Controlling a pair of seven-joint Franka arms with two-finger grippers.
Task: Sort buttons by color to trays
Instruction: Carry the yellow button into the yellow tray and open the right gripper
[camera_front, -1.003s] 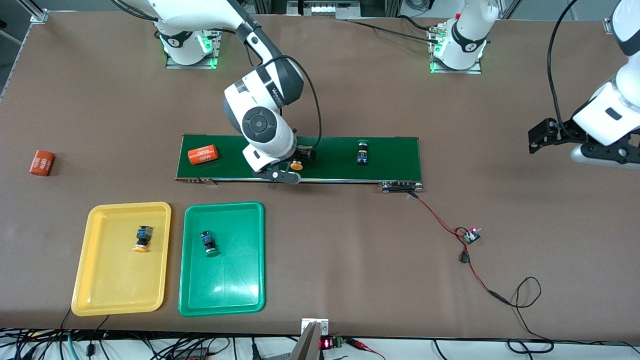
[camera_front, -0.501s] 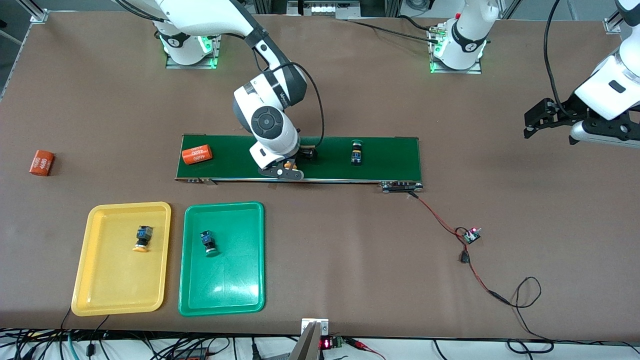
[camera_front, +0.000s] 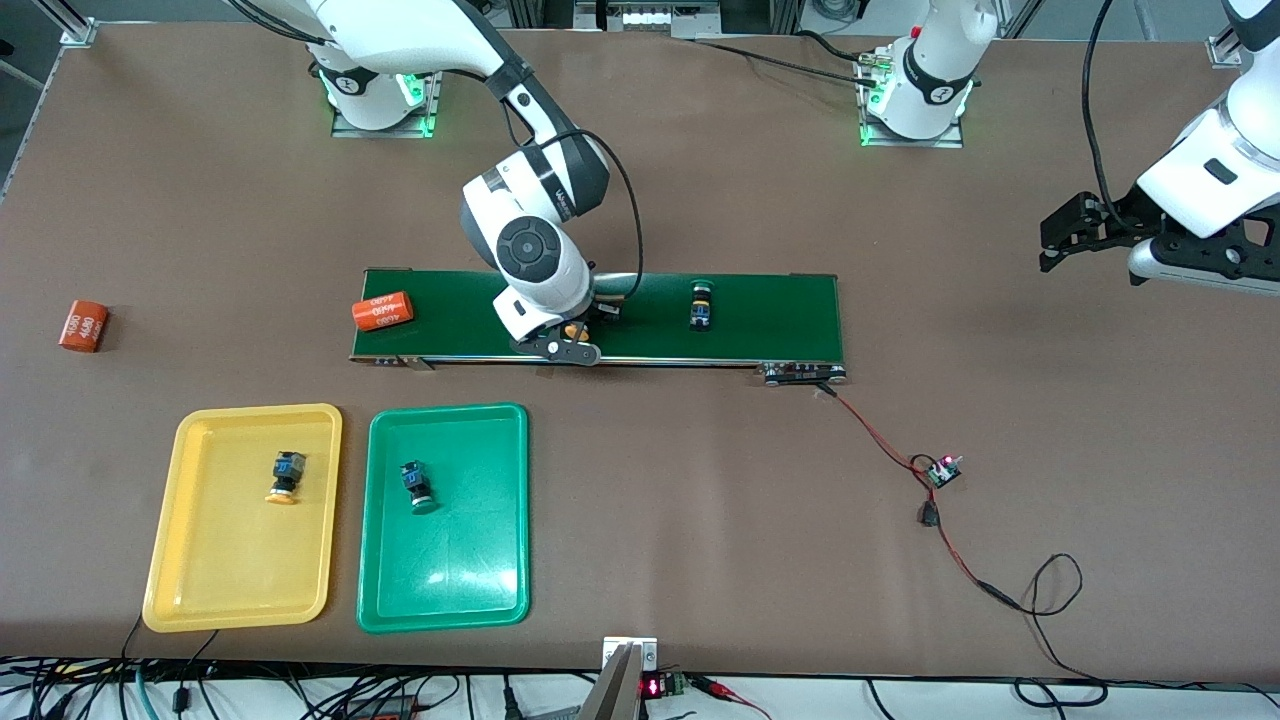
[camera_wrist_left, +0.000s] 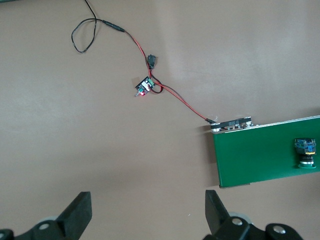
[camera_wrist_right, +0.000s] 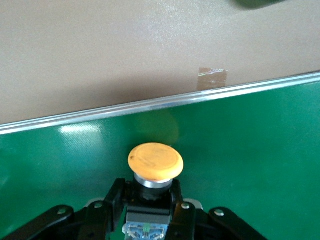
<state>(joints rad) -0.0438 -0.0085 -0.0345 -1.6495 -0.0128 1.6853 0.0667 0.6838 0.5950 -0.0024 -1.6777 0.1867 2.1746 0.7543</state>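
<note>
A: Which way did the held button point?

B: My right gripper (camera_wrist_right: 149, 207) was down on the conveyor belt (camera_front: 780, 315), its fingers (camera_wrist_right: 114, 200) pressed narrow against both sides of a yellow-capped button (camera_wrist_right: 155, 165). In the right wrist view the button's long axis ran straight out from my palm, cap leading toward the belt's silver edge rail. The free green-capped button (camera_front: 701, 305) lay on the belt toward the left arm's end, long axis across the belt, cap toward the robot bases.

A: Count?

B: Four buttons: two yellow-capped, two green-capped. One yellow-capped button (camera_front: 285, 477) lay in the yellow tray (camera_front: 190, 590), one green-capped button (camera_front: 416, 486) in the green tray (camera_front: 400, 600), each with its cap toward the front camera. Two trays. Two orange cylinders: one (camera_front: 383, 311) on the belt, one (camera_front: 84, 326) on the table (camera_front: 700, 520) at the right arm's end. One small circuit board (camera_front: 942, 470) on red wires.

A: Change from a second ago?

B: My right fingers had stood wide beside the button; they had since closed on it. The belt's orange cylinder and green-capped button had both shifted toward the right arm's end. My left gripper (camera_wrist_left: 149, 212) hung spread wide and empty over bare table off the belt's end, having drifted toward the bases.
</note>
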